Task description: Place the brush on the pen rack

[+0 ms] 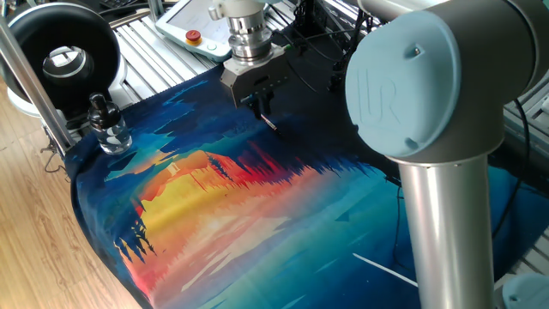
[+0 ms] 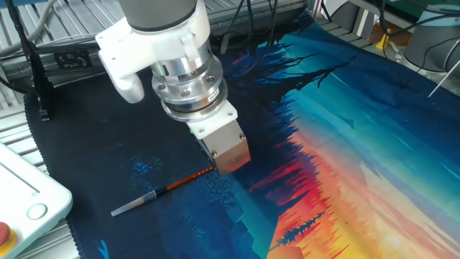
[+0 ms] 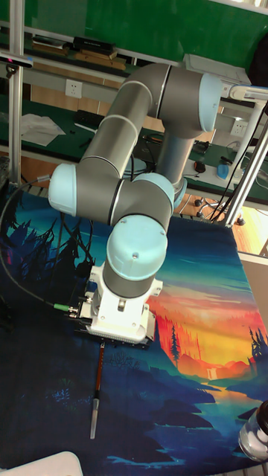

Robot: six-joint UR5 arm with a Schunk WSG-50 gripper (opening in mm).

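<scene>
The brush (image 2: 162,191) lies flat on the dark part of the painted mat (image 2: 345,129), its pale handle end pointing toward the mat's near-left edge. My gripper (image 2: 224,167) stands straight down over the brush's reddish far end. In one fixed view the dark fingers (image 1: 261,106) straddle the brush, and a short bit of the brush (image 1: 271,125) shows just past them. The tall fixed view shows the brush (image 3: 97,390) running out from under the gripper (image 3: 106,341). The gripper body hides the finger gap. The pen rack is partly in view.
A clear glass bottle (image 1: 109,129) with a black stopper stands at the mat's corner, beside a black round device (image 1: 64,56). A white teach pendant (image 1: 193,26) lies past the mat's edge. A thin white rod (image 1: 382,268) rests on the blue area. The arm's elbow (image 1: 412,86) looms in front.
</scene>
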